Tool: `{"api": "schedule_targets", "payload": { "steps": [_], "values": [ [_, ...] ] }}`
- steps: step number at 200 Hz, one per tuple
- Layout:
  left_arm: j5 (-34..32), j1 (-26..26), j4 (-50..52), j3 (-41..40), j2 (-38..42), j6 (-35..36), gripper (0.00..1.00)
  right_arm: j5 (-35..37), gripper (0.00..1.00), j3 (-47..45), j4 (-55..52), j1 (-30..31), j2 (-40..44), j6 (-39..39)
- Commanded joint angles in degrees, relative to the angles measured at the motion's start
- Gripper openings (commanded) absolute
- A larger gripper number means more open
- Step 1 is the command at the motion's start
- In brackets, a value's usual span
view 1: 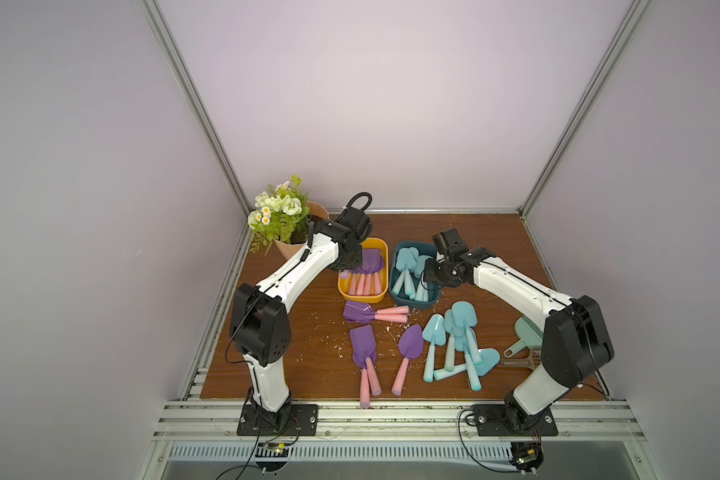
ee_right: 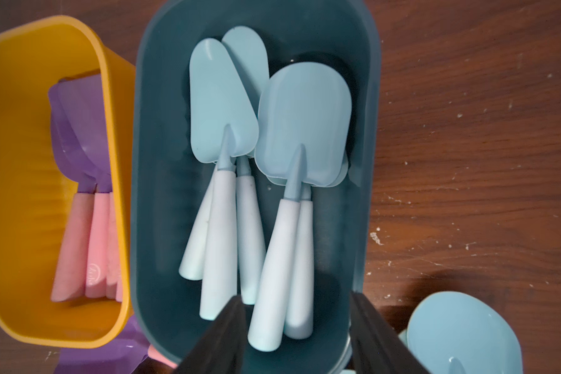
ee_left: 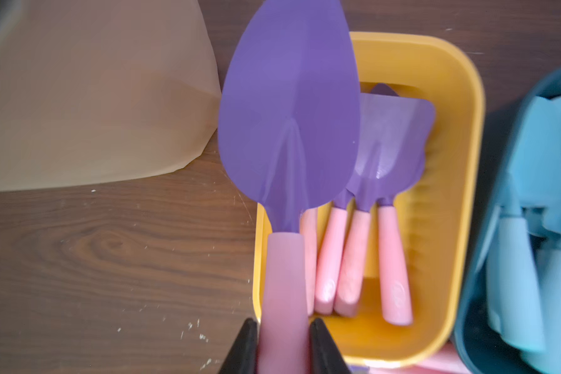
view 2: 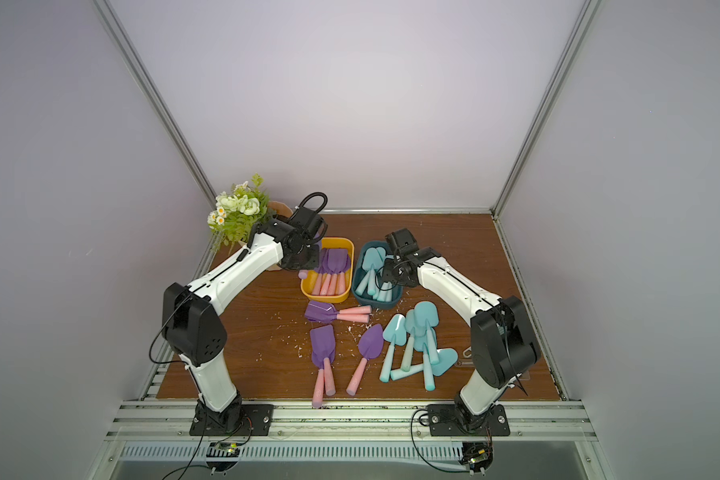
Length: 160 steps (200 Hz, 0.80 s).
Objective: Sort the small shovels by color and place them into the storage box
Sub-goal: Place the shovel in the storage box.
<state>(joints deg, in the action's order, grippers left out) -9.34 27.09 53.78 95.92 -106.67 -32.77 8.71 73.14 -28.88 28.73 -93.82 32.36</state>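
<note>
My left gripper [ee_left: 284,323] is shut on the pink handle of a purple shovel [ee_left: 289,113], held over the near left rim of the yellow box [ee_left: 460,129], where several purple shovels [ee_left: 392,145] lie. My right gripper [ee_right: 297,301] stands open above the teal box [ee_right: 156,162]; several turquoise shovels [ee_right: 302,123] lie in it, none gripped. In both top views, purple shovels [view 1: 362,345] [view 2: 321,340] and a heap of turquoise shovels [view 1: 454,332] [view 2: 416,332] lie loose in front of the boxes.
A bunch of flowers [view 1: 281,208] in a brown paper pot [ee_left: 94,97] stands just left of the yellow box. A pale green dustpan [view 1: 526,332] and a beige scoop [view 1: 516,362] lie at the right, under my right arm. White flecks dot the wooden table [view 1: 292,353].
</note>
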Motion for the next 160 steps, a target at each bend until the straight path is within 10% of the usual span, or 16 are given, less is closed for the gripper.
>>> {"api": "schedule_targets", "payload": {
  "steps": [1,66,106,160],
  "values": [
    [4.7,0.1,-6.2,-0.9,-0.9,1.0,0.01,2.5,0.56,0.7,-2.8,-0.3,2.4,0.0],
    [7.8,0.2,-12.8,-4.8,-5.1,-1.0,0.01,4.6,0.56,-1.2,-3.5,-0.5,4.6,0.3],
    [8.4,0.1,-13.2,-7.8,-4.3,-1.7,0.39,4.2,0.56,-1.8,-3.4,-0.4,4.5,0.7],
    [9.3,0.2,-14.9,-10.0,-1.7,-2.3,0.52,1.7,0.56,-4.2,-3.9,-0.4,5.0,1.3]
  ]
}}
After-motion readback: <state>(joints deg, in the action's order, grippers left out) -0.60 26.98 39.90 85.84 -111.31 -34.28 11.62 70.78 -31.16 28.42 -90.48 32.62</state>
